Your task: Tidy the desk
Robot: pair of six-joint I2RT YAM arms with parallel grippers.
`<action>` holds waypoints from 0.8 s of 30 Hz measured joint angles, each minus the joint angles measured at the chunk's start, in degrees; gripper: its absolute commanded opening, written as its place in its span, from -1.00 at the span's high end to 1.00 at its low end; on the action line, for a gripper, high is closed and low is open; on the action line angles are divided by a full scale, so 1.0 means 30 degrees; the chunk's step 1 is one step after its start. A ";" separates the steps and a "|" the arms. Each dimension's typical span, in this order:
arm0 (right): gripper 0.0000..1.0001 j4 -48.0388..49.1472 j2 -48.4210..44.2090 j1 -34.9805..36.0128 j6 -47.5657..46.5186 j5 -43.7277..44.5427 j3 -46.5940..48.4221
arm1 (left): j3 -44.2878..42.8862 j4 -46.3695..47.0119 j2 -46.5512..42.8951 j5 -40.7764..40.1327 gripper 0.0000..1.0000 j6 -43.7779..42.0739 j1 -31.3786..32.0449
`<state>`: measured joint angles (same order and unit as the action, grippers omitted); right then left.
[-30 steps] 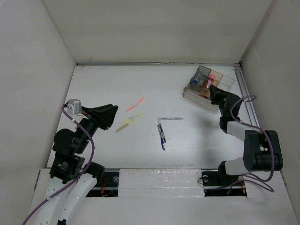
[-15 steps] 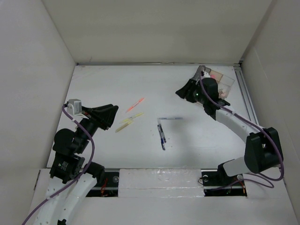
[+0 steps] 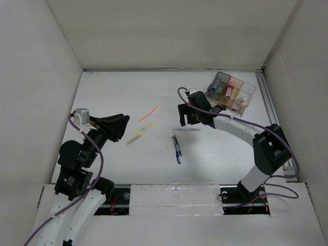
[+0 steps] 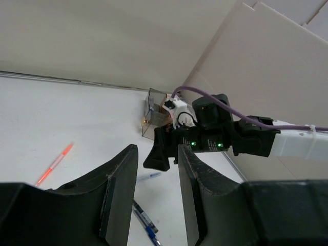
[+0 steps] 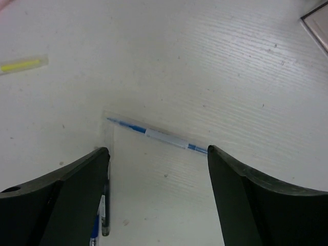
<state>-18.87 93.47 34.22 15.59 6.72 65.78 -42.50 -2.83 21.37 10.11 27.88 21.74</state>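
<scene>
Pink bits [image 3: 229, 90] boxed in organizer [image 3: 219, 81]; loose on desk [image 3: 118, 87] yet: red pen [image 3: 147, 114], yellow markers [image 3: 142, 132], blue pens [image 3: 176, 146]. Right gripper [image 5: 158, 154] wide over clear pen [image 5: 164, 138], left gripper [image 4: 157, 151] narrow, empty.

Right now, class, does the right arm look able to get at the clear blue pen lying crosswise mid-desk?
Probably yes. The right gripper hangs open directly over the blue pen, its fingers still well above the desk. Nothing lies between them to block a straight descent.

Plain off-white back wall [image 3: 174, 31], left wall [image 3: 31, 102] and right wall [image 3: 302, 72] of matching panels, soft even light
</scene>
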 measured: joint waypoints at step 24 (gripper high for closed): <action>-0.52 0.0969 0.3592 -0.1304 0.4408 -0.2127 -0.0131 | 0.0000 0.0000 -0.0044 0.0073 0.34 0.0000 0.0000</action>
<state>-15.97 104.25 30.30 28.82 0.34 65.39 -42.50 -2.83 21.23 10.33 27.88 21.74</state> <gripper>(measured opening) 0.771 0.331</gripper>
